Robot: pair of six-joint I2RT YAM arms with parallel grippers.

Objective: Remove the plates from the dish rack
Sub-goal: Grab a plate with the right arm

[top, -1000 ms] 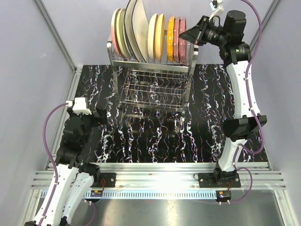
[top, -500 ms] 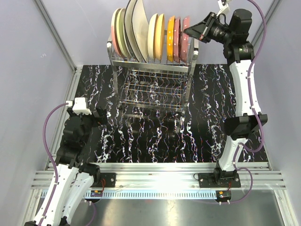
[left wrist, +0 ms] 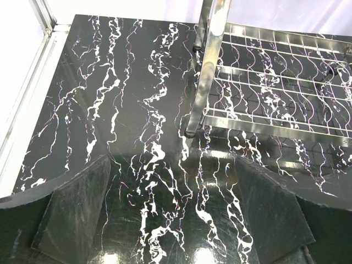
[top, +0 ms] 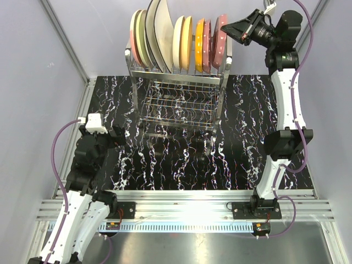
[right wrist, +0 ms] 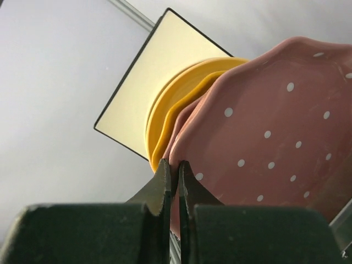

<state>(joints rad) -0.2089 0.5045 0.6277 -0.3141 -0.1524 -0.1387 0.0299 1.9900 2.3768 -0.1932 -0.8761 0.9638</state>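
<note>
Dish rack (top: pixel 177 103), chrome wire, at the far middle of the black marbled surface (top: pixel 165 159); plates (top: pixel 165 38) upright in its top tier. Right gripper (top: pixel 231 26): jaws pinched on the rim of the speckled pink plate (top: pixel 221 39), which is rightmost in the row, beside another pink plate (top: pixel 199 47). Left gripper (left wrist: pixel 176 214): jaws wide apart, empty, well above the surface near a rack post (left wrist: pixel 204 77).

The top view sits high behind the arm bases, looking down over the whole worktop (top: pixel 165 165) to the dish rack (top: pixel 181 99) at its far side. The left wrist view is well above the worktop (left wrist: pixel 126 137), facing the rack's foot (lower tier only). The right wrist view, up high, looks past the right claw (right wrist: pixel 173 175), very near the speckled pink plate (right wrist: pixel 264 137), which the top view shares.
</note>
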